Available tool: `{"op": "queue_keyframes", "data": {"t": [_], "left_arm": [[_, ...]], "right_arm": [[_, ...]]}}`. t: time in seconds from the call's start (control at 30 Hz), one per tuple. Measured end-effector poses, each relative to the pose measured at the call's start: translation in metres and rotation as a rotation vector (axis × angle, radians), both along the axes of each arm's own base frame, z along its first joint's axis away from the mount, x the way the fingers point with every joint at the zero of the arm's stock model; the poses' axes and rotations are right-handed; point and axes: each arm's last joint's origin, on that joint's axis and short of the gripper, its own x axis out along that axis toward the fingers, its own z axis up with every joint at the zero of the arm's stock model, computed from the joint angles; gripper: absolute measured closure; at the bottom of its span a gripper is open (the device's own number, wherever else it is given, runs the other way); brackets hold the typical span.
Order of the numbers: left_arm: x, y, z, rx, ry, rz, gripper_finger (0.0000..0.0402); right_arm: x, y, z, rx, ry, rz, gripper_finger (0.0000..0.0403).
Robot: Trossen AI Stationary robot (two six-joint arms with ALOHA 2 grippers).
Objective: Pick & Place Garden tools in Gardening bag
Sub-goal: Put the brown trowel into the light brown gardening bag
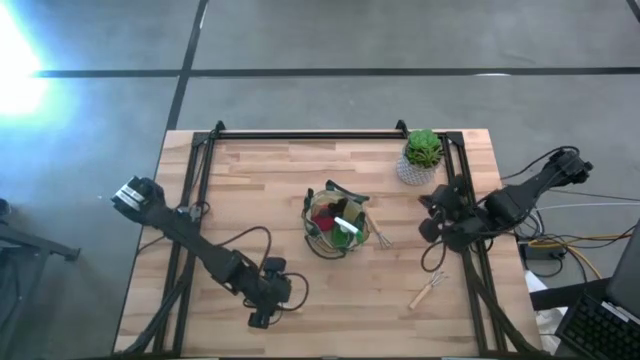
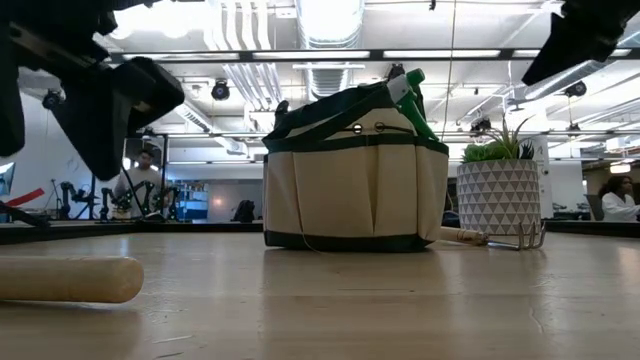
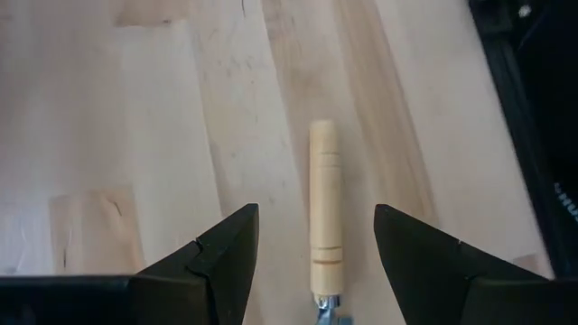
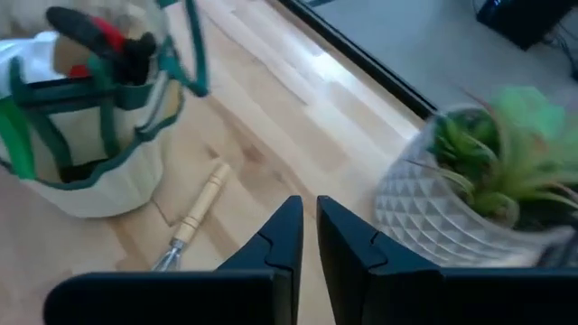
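The beige gardening bag (image 1: 337,225) with green trim stands at the table's middle, with red, black and green tools sticking out of its top. My left gripper (image 3: 316,217) hangs open near the front edge, pointing down; a wooden tool handle (image 3: 325,208) lies flat on the table between its fingers, untouched. That handle (image 2: 70,278) also shows in the low view. My right gripper (image 4: 310,239) is shut and empty, raised to the right of the bag, near the potted plant (image 1: 422,155). A wooden-handled fork (image 4: 200,208) lies against the bag's base.
The green plant in a white patterned pot (image 4: 488,181) stands at the far right. Another small light-coloured tool (image 1: 428,290) lies on the table near the front right. Black frame rails (image 1: 300,133) run along the table's far and side edges.
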Motion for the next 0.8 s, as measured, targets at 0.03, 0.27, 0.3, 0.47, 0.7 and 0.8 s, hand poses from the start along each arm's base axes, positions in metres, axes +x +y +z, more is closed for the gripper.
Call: {"op": "queue_keyframes", "data": {"t": [0.03, 0.27, 0.3, 0.47, 0.7, 0.8], "left_arm": [[0.001, 0.000, -0.002, 0.008, 0.003, -0.009, 0.0179], [0.004, 0.000, -0.011, 0.028, 0.027, -0.035, 0.0179], [0.005, 0.001, -0.011, 0.027, 0.030, -0.034, 0.0179], [0.008, 0.004, -0.011, 0.031, 0.018, -0.036, 0.0179], [0.015, 0.004, -0.018, -0.019, 0.000, -0.083, 0.0179], [0.018, 0.002, -0.028, -0.010, -0.006, -0.119, 0.0179]], "right_arm": [[-0.005, -0.003, 0.002, 0.009, -0.008, -0.015, 0.0377], [-0.047, -0.029, 0.015, 0.022, -0.129, -0.065, 0.0394], [-0.052, -0.032, 0.017, 0.027, -0.150, -0.058, 0.0394], [-0.075, -0.045, 0.023, 0.041, -0.219, -0.008, 0.0394], [-0.098, -0.059, 0.025, 0.037, -0.276, 0.047, 0.0394], [-0.105, -0.063, 0.025, 0.047, -0.304, 0.052, 0.0394]]}}
